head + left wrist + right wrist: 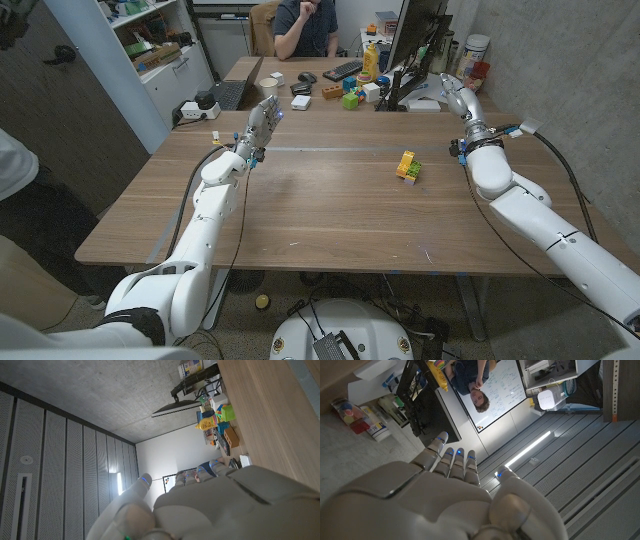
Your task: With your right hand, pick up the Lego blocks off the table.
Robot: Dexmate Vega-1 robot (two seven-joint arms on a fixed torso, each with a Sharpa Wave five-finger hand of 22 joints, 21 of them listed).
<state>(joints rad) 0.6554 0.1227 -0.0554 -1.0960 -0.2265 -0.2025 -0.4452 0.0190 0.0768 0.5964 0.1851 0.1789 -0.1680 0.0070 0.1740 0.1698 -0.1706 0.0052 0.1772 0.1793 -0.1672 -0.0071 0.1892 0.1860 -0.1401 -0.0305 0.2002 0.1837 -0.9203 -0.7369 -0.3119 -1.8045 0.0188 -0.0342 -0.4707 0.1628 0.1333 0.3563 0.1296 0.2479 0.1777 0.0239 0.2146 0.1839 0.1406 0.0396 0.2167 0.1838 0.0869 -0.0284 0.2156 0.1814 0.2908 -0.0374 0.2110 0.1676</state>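
Small yellow-and-green Lego block stack [407,167] lies on brown wooden worktop [320,215], untouched. Right robot hand [455,98] raised beyond stack, well apart, toward monitor side; fingers straight, side by side, holding nothing. Left robot hand [263,124] raised far across worktop from stack, fingers extended, empty.

Lego blocks [408,166] — yellow-green cluster, on table, right of centre

Bare table [320,215] lies all around the Lego blocks [407,166]; desk clutter [350,92] stands well behind
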